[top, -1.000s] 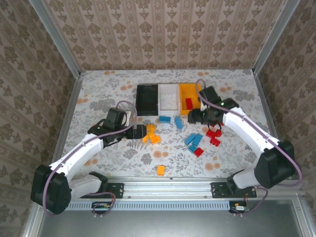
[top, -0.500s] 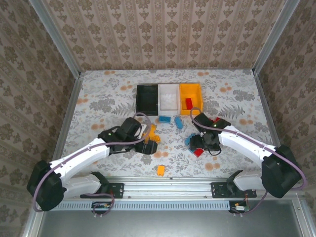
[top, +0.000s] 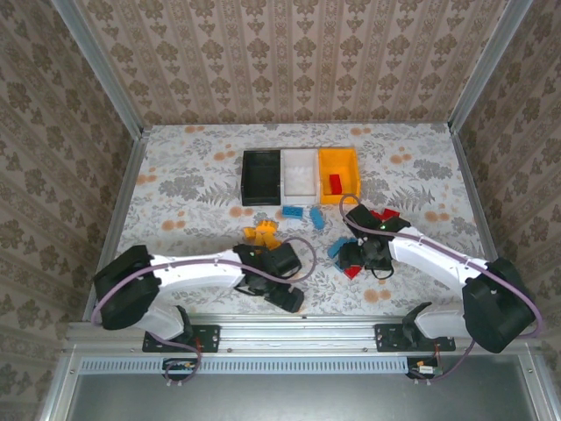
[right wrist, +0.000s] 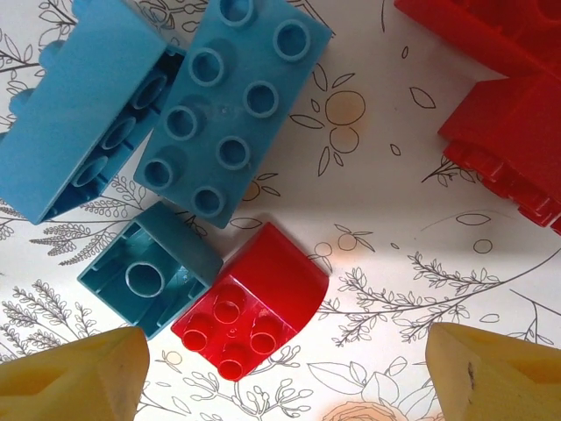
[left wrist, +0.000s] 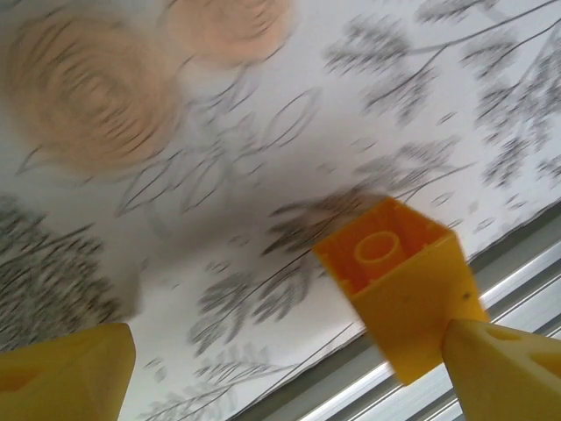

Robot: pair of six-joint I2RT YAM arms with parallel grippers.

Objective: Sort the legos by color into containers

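Observation:
A yellow lego [left wrist: 399, 281] lies on its side by the table's front edge, its hollow underside facing the camera. My left gripper [left wrist: 280, 377] is open around it, and the brick sits against the right finger [left wrist: 504, 368]. From above, the left gripper [top: 285, 296] hangs low at the front edge. My right gripper [top: 355, 259] is open over a red lego [right wrist: 250, 311], which lies between the fingertips beside blue legos [right wrist: 232, 105]. The black [top: 261, 195], white [top: 300, 189] and orange-yellow [top: 323, 175] containers stand in a row at the back. A red lego [top: 335, 182] lies in the orange-yellow one.
Loose yellow legos [top: 261, 232] lie left of centre, two blue ones [top: 302, 214] sit before the bins, and more red ones [top: 383, 215] lie behind the right gripper. The metal rail [top: 298, 326] runs just beyond the left gripper. More red legos [right wrist: 500, 114] crowd the right wrist view's upper right.
My left arm swung from the yellow pile down to the lone yellow lego at the front edge. My right arm came back from the bins to the red and blue cluster and settled there.

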